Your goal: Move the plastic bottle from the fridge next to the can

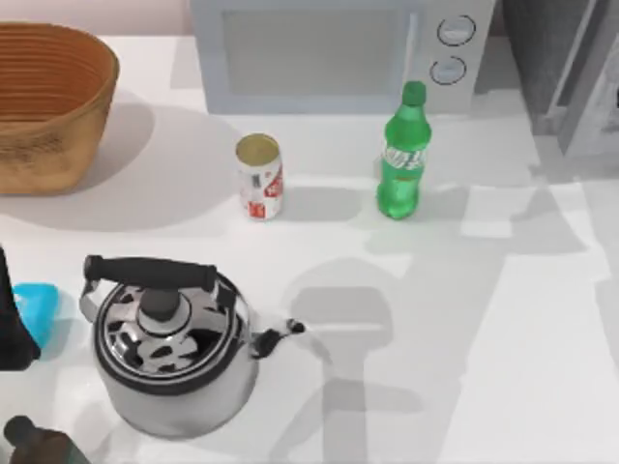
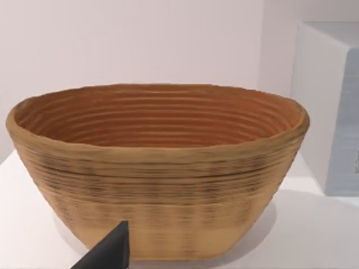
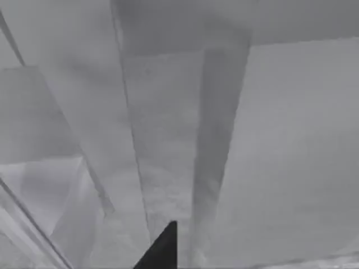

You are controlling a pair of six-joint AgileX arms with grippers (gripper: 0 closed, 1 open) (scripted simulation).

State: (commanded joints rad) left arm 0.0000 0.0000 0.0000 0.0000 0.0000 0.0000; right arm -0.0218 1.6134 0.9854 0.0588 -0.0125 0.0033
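looking down from the top view, i see the plastic bottle (image 1: 402, 155) standing upright on the table (image 1: 484, 329), out of the fridge (image 1: 566, 68) at the back right corner and just in front of the microwave (image 1: 338, 53). the can (image 1: 259, 177) stands upright to its left, near but apart, nothing between them. red markings on the can and the bottle's pale label band are too small to read. a steel kettle (image 1: 169, 348) with a black handle sits in front of the can, spout toward the right. a woven basket (image 1: 48, 106) at the back left looks empty in my left wrist view (image 2: 157, 168). a blue object (image 1: 37, 307) and a dark bottle top (image 1: 29, 440) sit at the left edge. my left arm (image 1: 12, 319) is parked there. one dark finger tip of the left gripper (image 2: 109, 252) shows, and one of the right gripper (image 3: 160, 249) facing grey fridge panels (image 3: 168, 140); i cannot tell how either claw stands.
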